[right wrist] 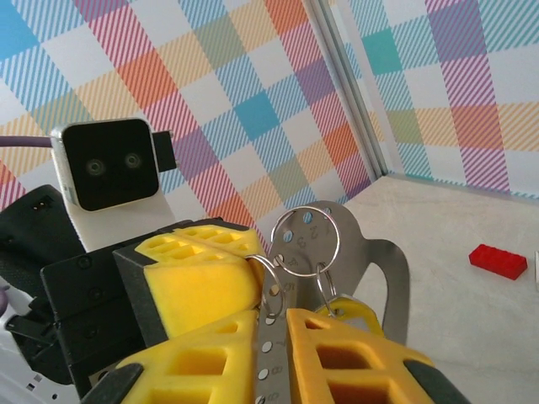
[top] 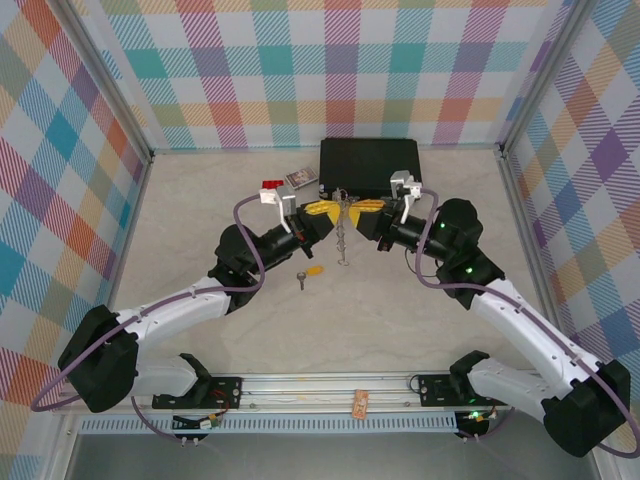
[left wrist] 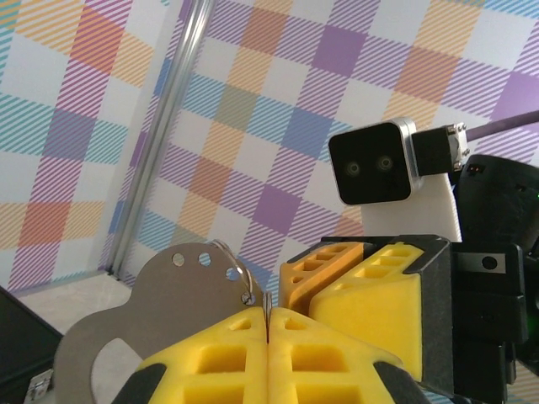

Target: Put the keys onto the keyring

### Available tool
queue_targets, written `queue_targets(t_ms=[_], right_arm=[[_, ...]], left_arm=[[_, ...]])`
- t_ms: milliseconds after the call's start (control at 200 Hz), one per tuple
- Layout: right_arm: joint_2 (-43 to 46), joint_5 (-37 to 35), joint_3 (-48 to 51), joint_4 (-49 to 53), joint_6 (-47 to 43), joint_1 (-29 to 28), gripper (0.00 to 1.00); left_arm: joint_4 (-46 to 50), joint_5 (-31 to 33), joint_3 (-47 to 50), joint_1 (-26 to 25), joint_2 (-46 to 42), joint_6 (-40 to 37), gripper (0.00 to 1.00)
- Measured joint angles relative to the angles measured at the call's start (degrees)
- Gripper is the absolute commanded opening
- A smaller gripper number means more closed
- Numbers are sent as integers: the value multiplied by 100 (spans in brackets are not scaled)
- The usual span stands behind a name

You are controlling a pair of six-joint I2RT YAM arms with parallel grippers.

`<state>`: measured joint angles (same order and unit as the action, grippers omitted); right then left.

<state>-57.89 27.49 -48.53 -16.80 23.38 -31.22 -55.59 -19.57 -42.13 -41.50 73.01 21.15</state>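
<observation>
The keys [top: 310, 273] lie on the table [top: 400, 320] at seven o'clock of the raised keyring [left wrist: 160, 295], unthreaded. The left gripper [top: 330, 210] is clamped shut on it from nine o'clock, and the right gripper [top: 362, 210] is still part open around it at three, likely to steady and spread it.

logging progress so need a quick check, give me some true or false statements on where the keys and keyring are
1. The keyring is up off the table where the left hand and right hand meet. True.
2. The keys already hang on it. False: they lie on the table.
3. The left hand is wide open. False: its fingers are shut on the ring.
4. A red block lies left of the black case. True.
</observation>
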Motion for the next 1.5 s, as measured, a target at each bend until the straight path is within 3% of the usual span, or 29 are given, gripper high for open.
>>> queue_targets(t_ms=[455, 885, 1150, 1335, 1500], right_arm=[[-208, 365, -7, -79, 173, 2, 16], [-254, 533, -46, -162, 243, 17, 10], [-271, 605, -46, -166, 264, 85, 13], [-205, 625, -44, -258, 382, 275, 20], [-164, 643, -42, -380, 542, 391, 19]], left_arm=[[-203, -245, 0, 4, 129, 225, 0], [-310, -415, 0, 17, 129, 334, 0], [-310, -509, -4, 66, 166, 380, 0], [-306, -619, -4, 79, 186, 461, 0], [-450, -754, -4, 129, 234, 651, 0]])
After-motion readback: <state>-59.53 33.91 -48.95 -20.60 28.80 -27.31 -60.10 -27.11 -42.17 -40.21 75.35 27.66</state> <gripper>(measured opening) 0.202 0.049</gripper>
